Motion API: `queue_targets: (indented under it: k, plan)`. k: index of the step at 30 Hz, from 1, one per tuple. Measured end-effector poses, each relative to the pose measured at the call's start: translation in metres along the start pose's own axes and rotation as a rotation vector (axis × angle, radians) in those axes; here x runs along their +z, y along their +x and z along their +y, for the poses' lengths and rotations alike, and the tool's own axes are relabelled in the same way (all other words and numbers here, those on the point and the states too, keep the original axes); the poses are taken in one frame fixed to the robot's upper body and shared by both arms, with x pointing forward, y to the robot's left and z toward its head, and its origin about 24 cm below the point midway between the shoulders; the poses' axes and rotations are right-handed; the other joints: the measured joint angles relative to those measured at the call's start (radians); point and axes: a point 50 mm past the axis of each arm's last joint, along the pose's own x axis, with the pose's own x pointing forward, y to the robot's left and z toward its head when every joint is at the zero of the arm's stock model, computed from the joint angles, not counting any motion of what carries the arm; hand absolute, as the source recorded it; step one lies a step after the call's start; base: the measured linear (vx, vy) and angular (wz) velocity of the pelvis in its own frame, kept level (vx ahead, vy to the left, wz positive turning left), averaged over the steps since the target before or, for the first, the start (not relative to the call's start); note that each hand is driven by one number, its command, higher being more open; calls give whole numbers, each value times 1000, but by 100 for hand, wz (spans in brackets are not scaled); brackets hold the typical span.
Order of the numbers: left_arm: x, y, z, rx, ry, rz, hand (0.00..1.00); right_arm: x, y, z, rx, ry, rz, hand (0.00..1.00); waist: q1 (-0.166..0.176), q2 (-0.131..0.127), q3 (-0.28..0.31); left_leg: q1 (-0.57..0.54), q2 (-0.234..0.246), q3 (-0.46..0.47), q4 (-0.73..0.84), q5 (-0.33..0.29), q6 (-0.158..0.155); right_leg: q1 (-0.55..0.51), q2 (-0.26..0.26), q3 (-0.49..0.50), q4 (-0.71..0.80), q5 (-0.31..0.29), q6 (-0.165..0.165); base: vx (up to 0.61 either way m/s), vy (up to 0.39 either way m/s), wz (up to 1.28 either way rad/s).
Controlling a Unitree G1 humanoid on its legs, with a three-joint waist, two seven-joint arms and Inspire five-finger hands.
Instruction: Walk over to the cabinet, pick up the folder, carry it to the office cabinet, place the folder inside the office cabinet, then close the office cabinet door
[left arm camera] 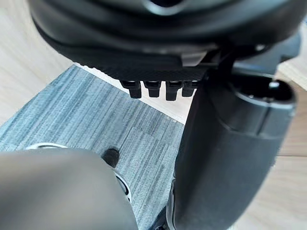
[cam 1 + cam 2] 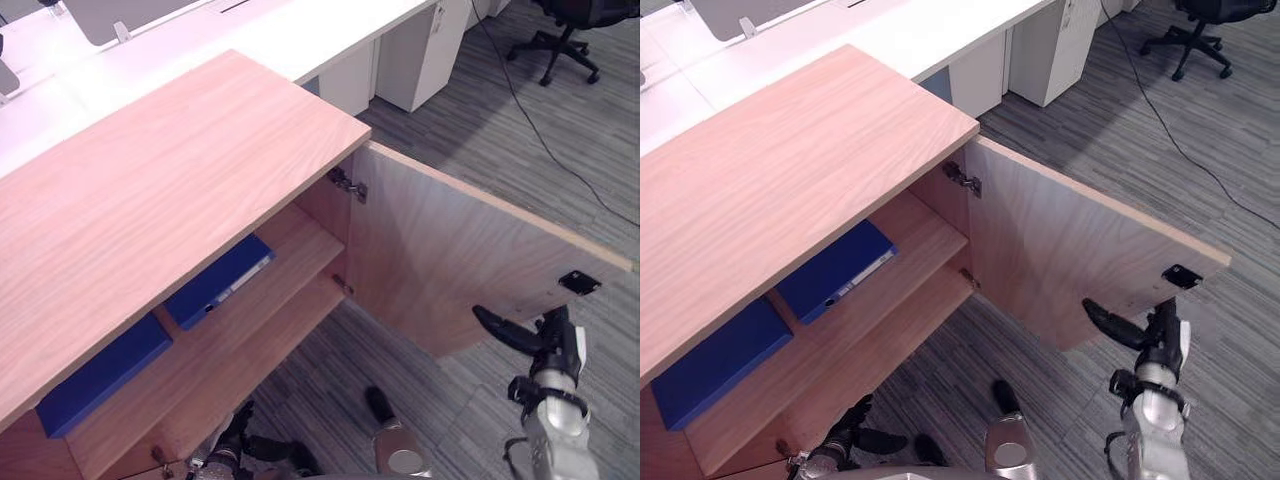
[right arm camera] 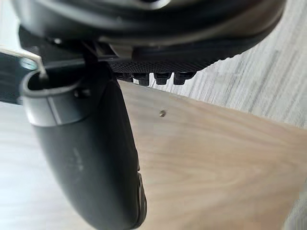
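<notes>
Two blue folders are counted on the upper shelf (image 2: 290, 262) of the one open cabinet (image 2: 170, 190): the right folder (image 2: 220, 280) and the left folder (image 2: 100, 375), which is partly hidden under the top board. Two doors stand open. The right robot hand (image 2: 548, 338) is held open near the right door's edge. The left robot hand (image 2: 852, 435) is cut off low by the bottom shelf; it is open.

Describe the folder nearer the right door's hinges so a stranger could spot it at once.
Find the wooden cabinet with its doors swung open. Two blue folders lie on its upper shelf. Take the folder nearer the right door's hinges: it bears a white label, while the other folder is plain blue.
</notes>
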Motion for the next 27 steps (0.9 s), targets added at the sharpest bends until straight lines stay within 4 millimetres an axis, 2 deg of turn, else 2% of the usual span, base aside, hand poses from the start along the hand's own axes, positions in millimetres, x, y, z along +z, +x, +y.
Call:
queue_targets:
  k: [1,3,6,8,14,17,19,20,21,22,23,24,25,26,27]
  plan:
    - [0,0,0,1,-1,5,100,-3,-8,3,12,5,14,100,0,-6,-1,-4,8,0,16,-8,-2,2,3,0,0,1,-1,-43,-91,-7]
    - [2,3,1,0,15,20,100,-14,-38,16,76,17,67,100,-3,-19,-1,-21,39,0,74,-37,-14,8,13,2,1,6,-8,-46,-66,-9]
    - [5,6,0,-5,31,29,100,-21,-64,30,135,39,116,100,-7,-34,2,-32,62,0,112,-50,-16,14,27,2,2,6,-6,-76,-66,-6]
    - [8,8,2,3,37,32,100,-26,-80,42,198,42,157,100,-9,-61,3,-40,77,-8,133,-52,-17,14,36,-5,5,6,-7,-100,-72,-5]
    - [17,13,11,26,62,25,100,-27,-107,60,358,7,216,100,-1,-107,20,-65,92,-70,168,-50,-22,13,49,-46,21,4,-12,-101,-56,4]
    - [20,14,24,51,87,21,100,-22,-119,68,496,-28,229,100,15,-131,28,-73,96,-107,172,-43,-29,16,55,-72,28,1,-17,-81,-51,16]
    - [22,15,31,67,98,19,100,-21,-126,76,622,-27,244,100,40,-145,27,-72,95,-123,158,-30,-36,18,54,-91,33,-4,-24,-89,-64,28]
    - [25,16,35,76,103,12,100,-17,-129,87,718,-16,229,100,59,-159,30,-66,81,-133,140,-15,-33,20,46,-104,32,-8,-28,-94,-45,31]
    - [30,17,37,79,104,4,100,-7,-126,103,838,-9,188,100,73,-165,39,-87,86,-151,234,-36,-30,18,40,-128,39,-7,-28,-148,-40,27]
    - [32,18,35,76,94,3,100,-5,-126,110,893,-15,178,100,80,-157,43,-107,99,-164,316,-62,-33,18,46,-145,47,-7,-28,-204,8,17]
    - [34,19,31,69,88,1,100,3,-124,124,992,-25,128,100,92,-116,52,-112,136,-182,358,-126,-15,26,83,-166,54,-7,-25,-228,31,10]
    - [32,19,33,72,87,11,100,16,-125,147,1095,4,56,100,109,-125,65,-113,141,-183,354,-135,-11,31,86,-164,65,-4,-29,-168,28,12]
    - [34,19,35,74,83,10,100,24,-124,157,1143,21,10,100,116,-132,67,-113,139,-185,343,-134,-13,23,89,-167,100,-12,-37,-67,11,31]
    - [35,20,37,78,89,11,100,43,-126,177,1242,58,-86,100,122,-160,56,-105,107,-190,283,-124,-26,20,74,-174,164,-29,-60,105,11,64]
    - [39,21,40,85,84,1,100,64,-129,192,1319,112,-197,100,126,-196,35,-141,76,-194,394,-135,3,28,34,-196,139,-52,-66,108,3,66]
